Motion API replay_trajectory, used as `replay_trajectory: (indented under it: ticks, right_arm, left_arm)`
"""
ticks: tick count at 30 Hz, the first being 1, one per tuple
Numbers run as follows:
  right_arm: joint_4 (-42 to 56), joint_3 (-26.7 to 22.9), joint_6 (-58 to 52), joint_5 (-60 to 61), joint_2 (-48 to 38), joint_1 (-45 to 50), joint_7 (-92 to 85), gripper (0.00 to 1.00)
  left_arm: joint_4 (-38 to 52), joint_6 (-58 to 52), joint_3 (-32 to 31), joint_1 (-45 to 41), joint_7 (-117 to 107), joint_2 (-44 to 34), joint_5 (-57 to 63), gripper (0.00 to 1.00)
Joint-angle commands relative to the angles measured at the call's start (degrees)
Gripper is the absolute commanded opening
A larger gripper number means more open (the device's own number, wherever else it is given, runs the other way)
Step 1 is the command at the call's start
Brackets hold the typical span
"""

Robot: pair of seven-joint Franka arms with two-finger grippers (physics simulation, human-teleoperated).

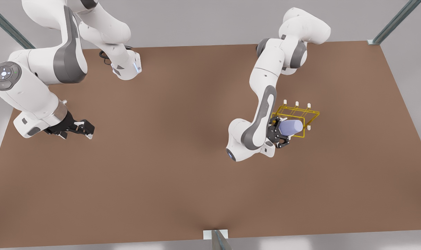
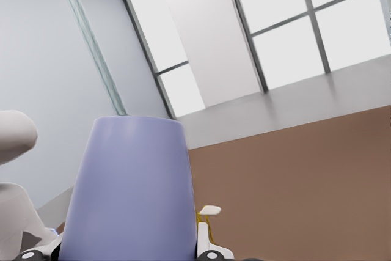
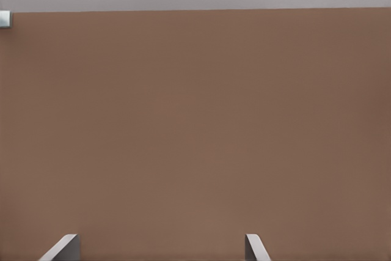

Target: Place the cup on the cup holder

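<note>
The left gripper (image 1: 281, 133) grips the cup (image 1: 291, 127), tilted on its side over the near edge of the cup holder (image 1: 297, 114), seemingly touching a peg, though the arm blocks that spot. The right gripper (image 1: 81, 127) waits over the table (image 1: 168, 166) at the front view's left, fingers (image 3: 253, 247) apart, with open brown surface all around.

A simulated robot test cell: a bare brown table (image 1: 161, 166), metal frame posts (image 1: 394, 22), plain grey walls, large windows (image 2: 317, 22).
</note>
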Motion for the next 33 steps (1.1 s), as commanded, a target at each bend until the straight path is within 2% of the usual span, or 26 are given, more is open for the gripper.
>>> replay_trajectory:
  ticks: [1, 15, 27, 33]
  right_arm:
    - [0.1, 0.0, -0.3, 0.0, -0.1, 0.0, 0.2, 1.0]
    - [-0.5, 0.0, -0.1, 0.0, 0.1, -0.3, -0.2, 1.0]
    - [-0.5, 0.0, 0.1, -0.1, 0.2, -0.3, -0.2, 1.0]
    - [-0.5, 0.0, 0.1, -0.1, 0.3, -0.3, -0.2, 1.0]
  left_arm:
    - [0.0, 2.2, 0.0, 0.3, -4.5, 0.3, 1.4, 0.78]
    - [-5.3, -0.5, -0.7, -0.8, -13.6, 0.0, -1.6, 0.78]
    - [-13.9, 1.3, -0.7, -1.6, -18.2, -2.4, -1.6, 0.78]
    - [-14.0, 1.5, -0.7, -1.3, -18.9, -2.4, -0.9, 0.79]
